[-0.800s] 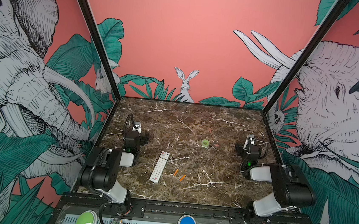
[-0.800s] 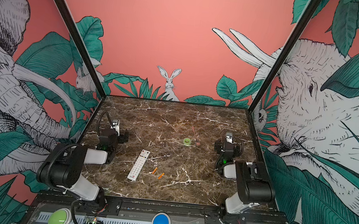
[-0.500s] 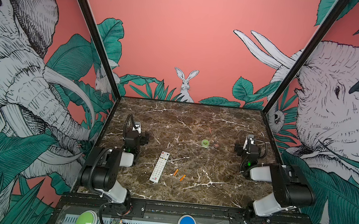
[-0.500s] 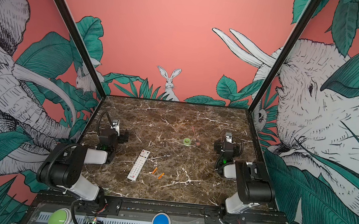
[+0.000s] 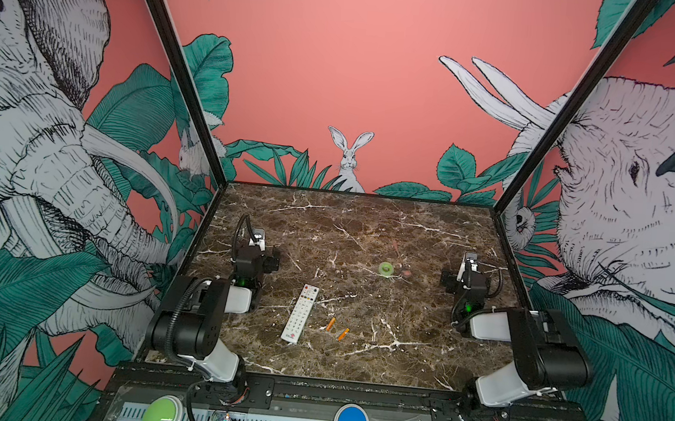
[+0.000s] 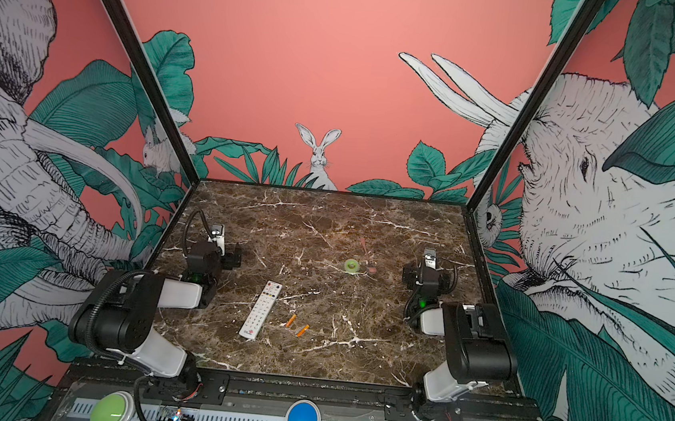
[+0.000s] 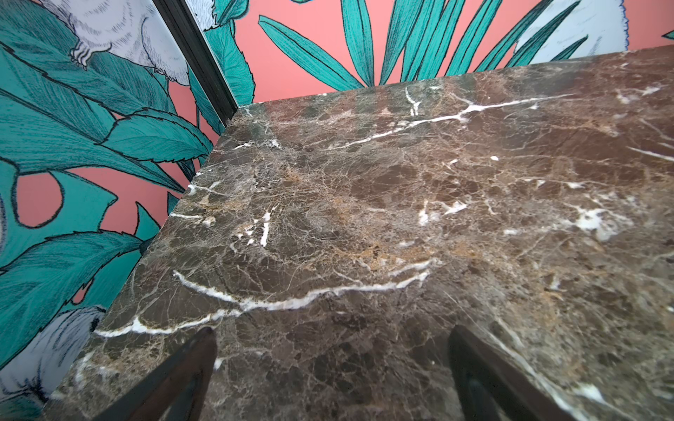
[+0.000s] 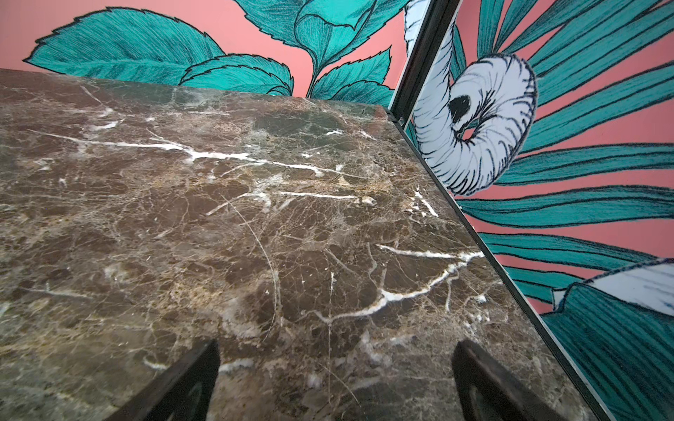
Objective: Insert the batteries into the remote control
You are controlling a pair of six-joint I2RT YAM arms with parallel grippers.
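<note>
Two batteries [image 5: 330,324] lie on the desk [image 5: 367,231] just right of the remote [image 5: 299,313], roughly parallel to its front-to-back long axis. All three sit nearer the left hand [image 7: 332,331] than the right hand [image 8: 337,344]; both hands gape released, empty.

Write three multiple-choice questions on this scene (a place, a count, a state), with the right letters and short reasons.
1. In both top views, where do the batteries lie relative to the remote control?
A) on it
B) on the table, to its right
C) to its left

2. How many batteries are there?
A) one
B) two
C) four

3. What state is the left gripper in?
A) shut on a battery
B) shut on the remote control
C) open and empty

Answers:
1 B: they lie apart from it, on its right.
2 B: two orange cylinders show.
3 C: its fingers stand wide apart, with nothing between them.
</note>
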